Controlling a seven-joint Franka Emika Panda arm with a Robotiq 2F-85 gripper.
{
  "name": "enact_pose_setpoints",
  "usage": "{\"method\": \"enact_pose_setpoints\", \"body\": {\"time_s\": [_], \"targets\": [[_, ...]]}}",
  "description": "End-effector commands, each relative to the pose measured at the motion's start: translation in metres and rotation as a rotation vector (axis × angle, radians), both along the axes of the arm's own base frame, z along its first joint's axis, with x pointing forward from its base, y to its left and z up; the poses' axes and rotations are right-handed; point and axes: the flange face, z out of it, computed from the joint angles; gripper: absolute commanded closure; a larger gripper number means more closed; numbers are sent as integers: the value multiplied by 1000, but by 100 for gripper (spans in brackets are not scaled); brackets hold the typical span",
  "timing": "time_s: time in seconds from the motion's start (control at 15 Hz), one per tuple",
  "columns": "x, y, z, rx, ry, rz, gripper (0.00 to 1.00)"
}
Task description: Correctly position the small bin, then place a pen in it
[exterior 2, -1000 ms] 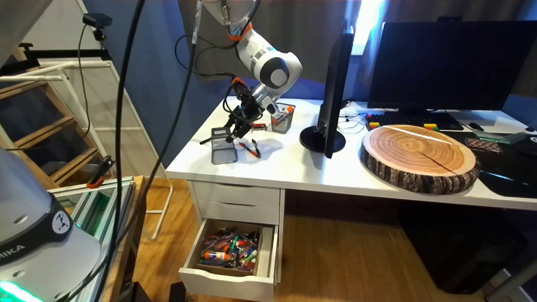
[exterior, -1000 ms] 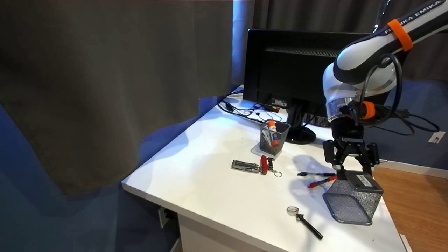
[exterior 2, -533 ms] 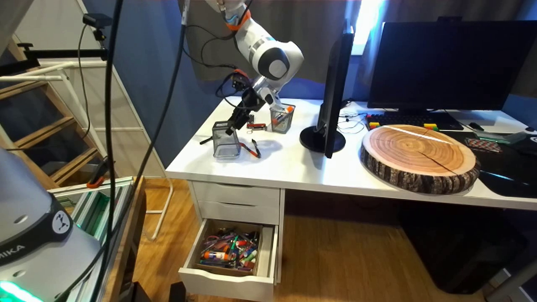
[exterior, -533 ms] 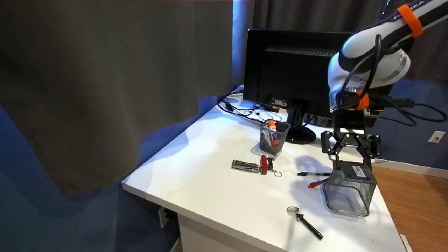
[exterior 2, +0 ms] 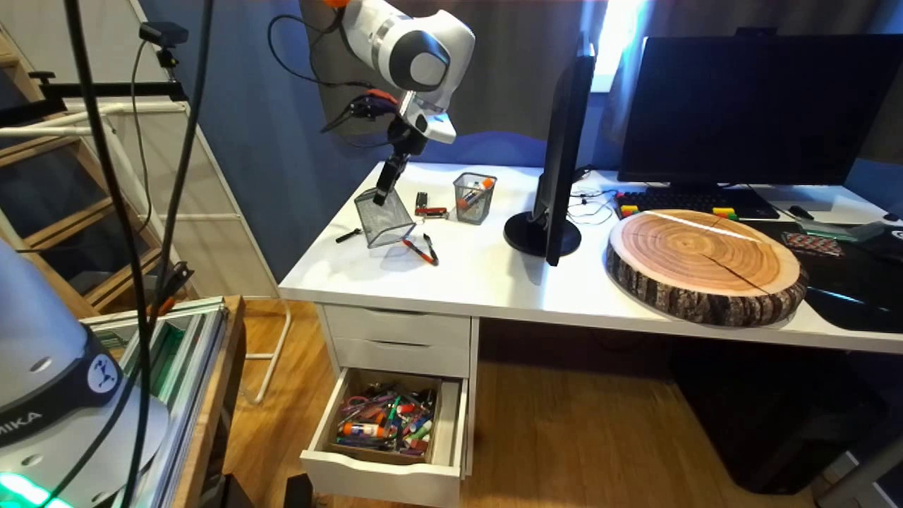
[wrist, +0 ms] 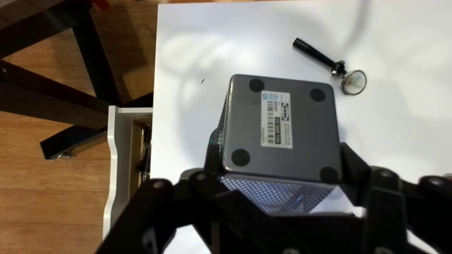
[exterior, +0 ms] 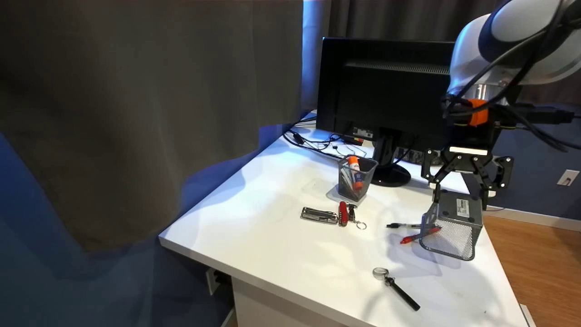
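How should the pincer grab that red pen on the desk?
Probably mid-barrel, from straight above, pinching the red pen across its width: it's slim, lies flat, and one end nears the black pen. The pincer holds the small bin, though.

The small bin point(wrist: 310, 128) is metal mesh, the desk point(exterior: 281, 254) smooth and glossy, the curtain point(exterior: 150, 113) matt cloth

Both exterior views show me a white desk point(exterior 2: 487, 282); patches of glare point(wrist: 246, 57) lie on its top. Beneath it I see two closed drawers point(exterior 2: 400, 331) and a pulled-out drawer point(exterior 2: 384, 483) below them, over a brown wood-plank floor point(exterior 2: 585, 423). Behind stands a deep blue wall point(exterior 2: 247, 162), partly hung with dark curtains point(exterior: 136, 113). Blue-white light reaches me through a narrow strip of window point(exterior 2: 612, 42). Low on the wall I notice an outlet plate point(exterior: 567, 177) above a pale baseboard point(exterior: 553, 221).
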Motion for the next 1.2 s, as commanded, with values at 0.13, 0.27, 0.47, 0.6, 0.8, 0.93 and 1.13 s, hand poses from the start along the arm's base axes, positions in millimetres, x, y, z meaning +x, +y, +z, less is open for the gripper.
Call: {"method": "enact_pose_setpoints", "body": {"time_s": [0.13, 0.27, 0.47, 0.6, 0.8, 0.93, 1.13], "targets": [[-48, -1, 20, -157, -192, -93, 47], [-58, 1, 19, -209, -245, -123, 47], [-69, 5, 16, -278, -330, -155, 47], [-73, 8, 8, -298, -372, -184, 47], [-77, 12, -2, -310, -402, -252, 47], [-77, 14, -7, -315, -416, -300, 47], [-75, 18, -15, -323, -439, -347, 47]]}}
